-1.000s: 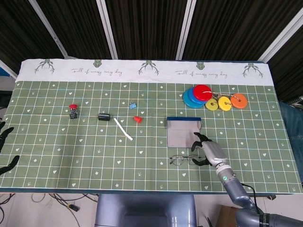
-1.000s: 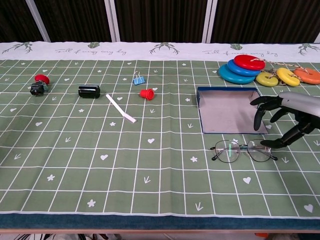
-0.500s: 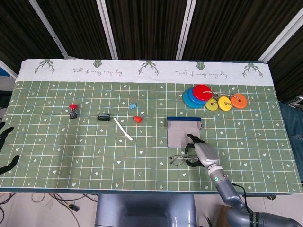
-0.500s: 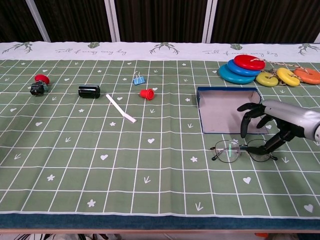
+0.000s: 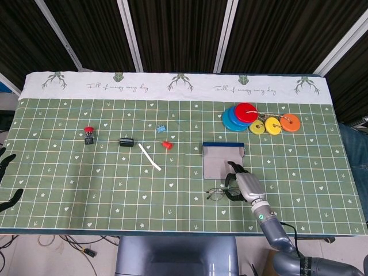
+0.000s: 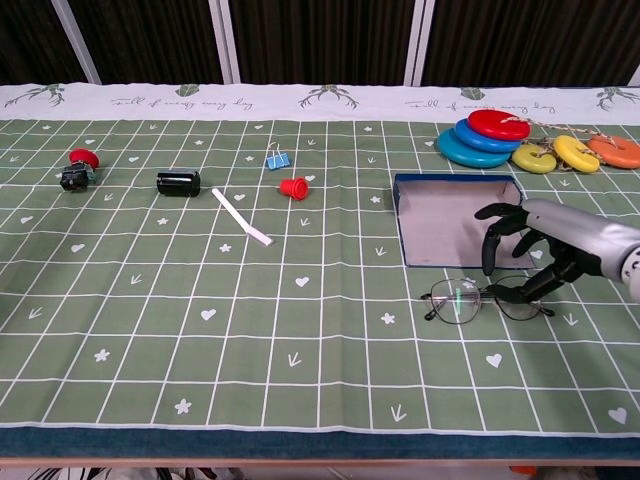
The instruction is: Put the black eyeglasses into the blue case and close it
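Observation:
The black eyeglasses (image 6: 460, 300) lie flat on the green mat just in front of the blue case (image 6: 455, 232), which lies open with its grey inside showing. In the head view the eyeglasses (image 5: 217, 194) sit below the case (image 5: 223, 160). My right hand (image 6: 545, 250) hangs over the right lens, its fingers spread above the case's near right corner and its thumb touching the frame. It grips nothing. The same hand (image 5: 244, 185) covers the right lens in the head view. My left hand (image 5: 6, 162) shows only as dark spread fingers at the far left edge, holding nothing.
A stack of coloured discs (image 6: 490, 135) lies behind the case at the back right. To the left on the mat are a red cap (image 6: 293, 187), a blue binder clip (image 6: 277, 158), a white stick (image 6: 241, 217), a black cylinder (image 6: 178, 182) and a red-topped button (image 6: 77, 168).
My right hand has moved left from beside the glasses to over their right lens, and its thumb has come down onto the frame. The glasses and case have stayed put.

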